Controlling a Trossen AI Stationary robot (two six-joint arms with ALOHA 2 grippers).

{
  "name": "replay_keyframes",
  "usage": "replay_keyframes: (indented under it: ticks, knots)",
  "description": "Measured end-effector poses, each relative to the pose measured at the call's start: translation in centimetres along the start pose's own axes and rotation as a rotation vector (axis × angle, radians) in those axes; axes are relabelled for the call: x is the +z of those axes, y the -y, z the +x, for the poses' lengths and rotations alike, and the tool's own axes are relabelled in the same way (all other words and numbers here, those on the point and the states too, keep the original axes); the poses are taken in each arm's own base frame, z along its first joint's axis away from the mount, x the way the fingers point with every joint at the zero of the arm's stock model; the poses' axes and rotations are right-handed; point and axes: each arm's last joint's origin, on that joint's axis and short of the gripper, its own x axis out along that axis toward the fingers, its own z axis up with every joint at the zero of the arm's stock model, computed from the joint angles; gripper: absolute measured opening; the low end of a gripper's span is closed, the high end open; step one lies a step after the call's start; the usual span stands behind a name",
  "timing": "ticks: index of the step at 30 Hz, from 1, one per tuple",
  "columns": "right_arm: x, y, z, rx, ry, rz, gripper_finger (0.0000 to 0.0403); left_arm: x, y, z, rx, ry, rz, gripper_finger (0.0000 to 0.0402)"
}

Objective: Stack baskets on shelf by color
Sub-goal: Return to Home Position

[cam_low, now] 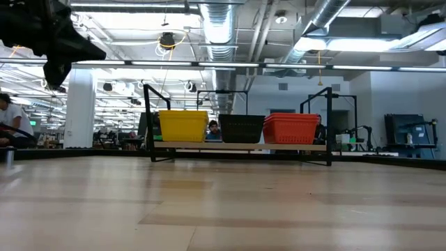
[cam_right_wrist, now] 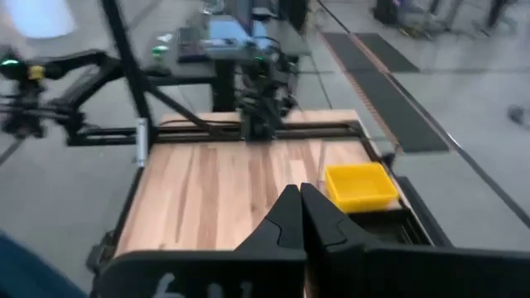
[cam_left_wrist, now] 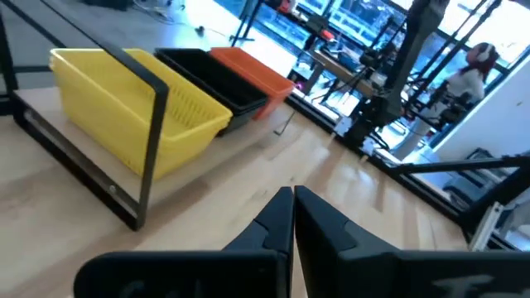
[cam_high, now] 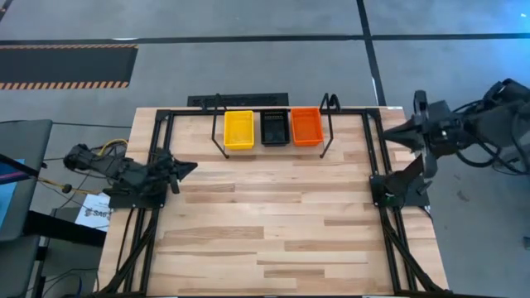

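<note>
The shelf [cam_low: 240, 146] stands at the table's far edge, a light board between two black wire hoops. On its board rest a yellow pile of baskets [cam_high: 239, 130], a black pile [cam_high: 275, 127] and a red-orange pile [cam_high: 306, 126], side by side; they also show as yellow [cam_low: 183, 126], black [cam_low: 241, 129] and red-orange [cam_low: 291, 129]. My left gripper [cam_high: 189, 168] [cam_left_wrist: 294, 199] hovers shut over the table's left part, pointing right, clear of the yellow baskets [cam_left_wrist: 132, 108]. My right gripper [cam_high: 387, 132] [cam_right_wrist: 299, 194] is shut high over the table's right edge, pointing left.
A black frame [cam_high: 377, 165] runs along the table's left, right and far edges. The shelf's black hoops [cam_high: 217, 124] rise above the baskets. The wooden tabletop [cam_high: 273, 223] spreads bare between the arms and the near edge. People [cam_low: 10, 118] sit in the room beyond.
</note>
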Motion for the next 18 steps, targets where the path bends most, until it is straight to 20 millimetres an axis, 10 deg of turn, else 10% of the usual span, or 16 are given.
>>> replay_keyframes:
  ticks: [7, 18]
  knots:
    - [-4.4, 1.0, -0.6, -0.016, 0.062, -0.010, 0.0000, -0.3, -0.7, 0.3, 0.032, -0.067, -0.025, 0.0000]
    - [-18.6, 4.6, 2.6, 0.040, 0.332, 0.175, 0.0000, 0.0, -1.1, 0.6, 0.036, -0.080, -0.047, 0.0000]
